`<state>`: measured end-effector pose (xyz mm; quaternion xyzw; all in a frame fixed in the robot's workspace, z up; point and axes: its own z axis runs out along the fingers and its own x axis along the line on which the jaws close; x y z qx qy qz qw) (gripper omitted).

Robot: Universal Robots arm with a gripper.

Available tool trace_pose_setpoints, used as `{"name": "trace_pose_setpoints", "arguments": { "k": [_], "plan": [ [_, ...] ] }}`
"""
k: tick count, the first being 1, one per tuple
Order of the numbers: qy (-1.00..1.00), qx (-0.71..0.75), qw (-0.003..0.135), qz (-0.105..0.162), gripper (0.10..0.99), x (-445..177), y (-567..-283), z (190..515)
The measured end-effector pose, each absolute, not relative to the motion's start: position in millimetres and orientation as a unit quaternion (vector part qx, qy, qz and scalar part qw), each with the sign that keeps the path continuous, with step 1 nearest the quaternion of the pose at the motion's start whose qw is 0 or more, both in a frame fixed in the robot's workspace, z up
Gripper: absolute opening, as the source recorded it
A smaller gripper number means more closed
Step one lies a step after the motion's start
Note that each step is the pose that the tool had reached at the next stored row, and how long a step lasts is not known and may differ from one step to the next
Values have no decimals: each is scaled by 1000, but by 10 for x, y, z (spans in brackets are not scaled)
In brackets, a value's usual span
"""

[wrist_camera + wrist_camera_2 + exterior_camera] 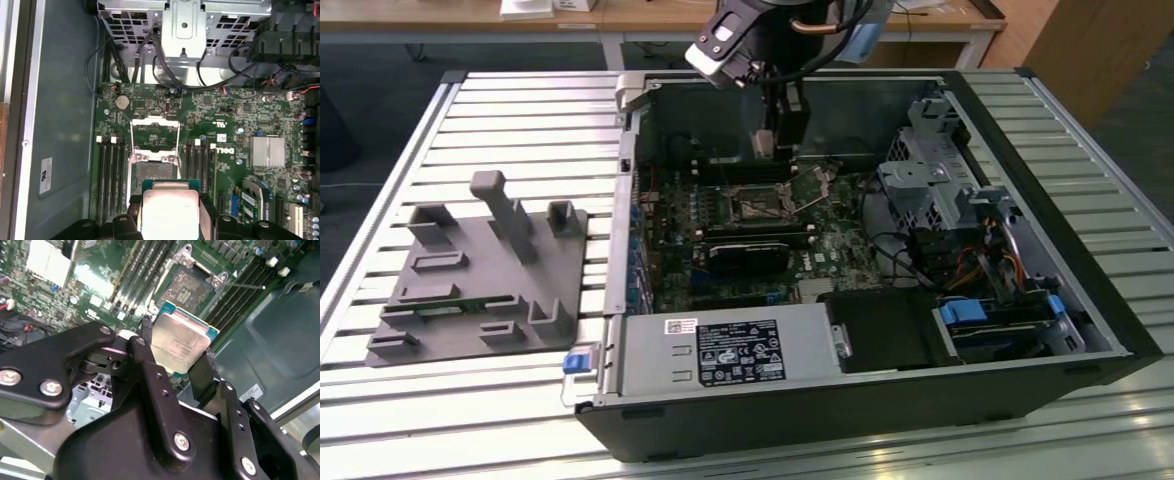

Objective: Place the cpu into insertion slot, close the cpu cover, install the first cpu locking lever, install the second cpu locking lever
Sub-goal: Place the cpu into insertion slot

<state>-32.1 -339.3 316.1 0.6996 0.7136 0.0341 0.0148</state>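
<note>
The gripper [176, 356] pinches the cpu [182, 337] by two opposite edges, metallic top up, held in the air just short of the insertion slot [192, 287], which lies bare on the motherboard [95, 285]. In the first wrist view the cpu cover [154, 134] stands flipped open beyond the slot, inside the open computer case [854, 405]

cpu [181, 342] near insertion slot [192, 287]
</note>
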Motion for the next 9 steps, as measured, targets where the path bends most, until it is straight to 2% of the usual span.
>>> {"name": "trace_pose_setpoints", "arguments": {
  "k": [9],
  "plan": [
    [714,700,15,34,541,-322,-3315,3025]
  ]
}}
